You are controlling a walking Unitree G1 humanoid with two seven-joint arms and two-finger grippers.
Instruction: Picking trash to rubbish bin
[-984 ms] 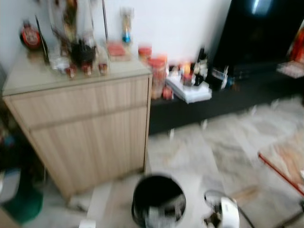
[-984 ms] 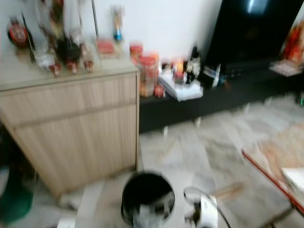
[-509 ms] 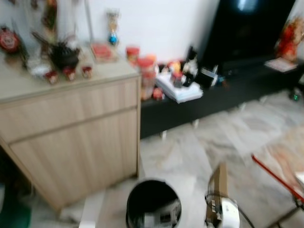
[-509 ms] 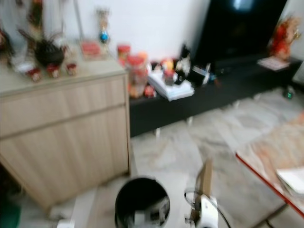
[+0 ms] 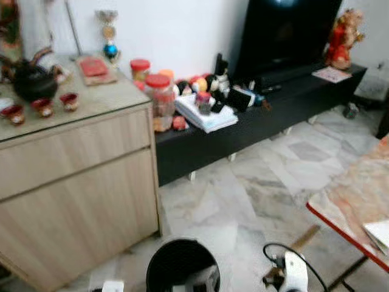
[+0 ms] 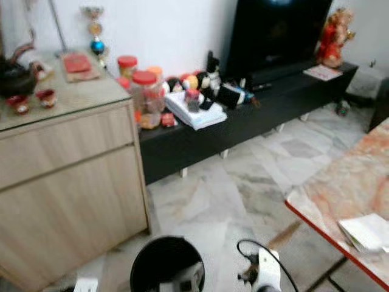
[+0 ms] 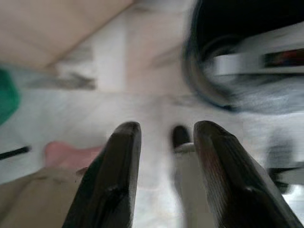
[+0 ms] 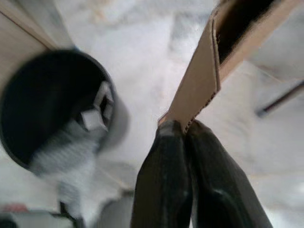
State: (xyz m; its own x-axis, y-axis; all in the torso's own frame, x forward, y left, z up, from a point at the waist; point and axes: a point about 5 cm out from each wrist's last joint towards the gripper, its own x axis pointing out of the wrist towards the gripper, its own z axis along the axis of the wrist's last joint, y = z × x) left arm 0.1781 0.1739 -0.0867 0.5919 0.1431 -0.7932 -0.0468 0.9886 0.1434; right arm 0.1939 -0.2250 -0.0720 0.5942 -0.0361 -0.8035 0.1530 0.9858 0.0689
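Note:
A black rubbish bin (image 5: 181,267) stands on the marble floor just in front of me, with pale trash lying inside it (image 8: 92,116). My right gripper (image 8: 183,126) is shut on the end of an open brown cardboard box (image 8: 213,61). It holds the box to the right of the bin, not over its mouth. In the left eye view the box (image 5: 306,237) slants low over the floor beyond my right wrist (image 5: 295,277). My left gripper (image 7: 164,128) hangs open and empty above the floor, with the bin's rim (image 7: 199,80) beside it.
A light wooden cabinet (image 5: 73,182) stands left of the bin, and a low black TV bench (image 5: 267,115) crowded with jars and papers runs along the wall. A red-edged table (image 5: 355,201) juts in at the right. Tan cloth (image 7: 33,199) and a green object (image 7: 7,97) lie near my left gripper.
The whole view has swung right and sharpened. The cardboard box, upright half a second ago, now lies lower and slants to the right. The bin stays at the bottom centre.

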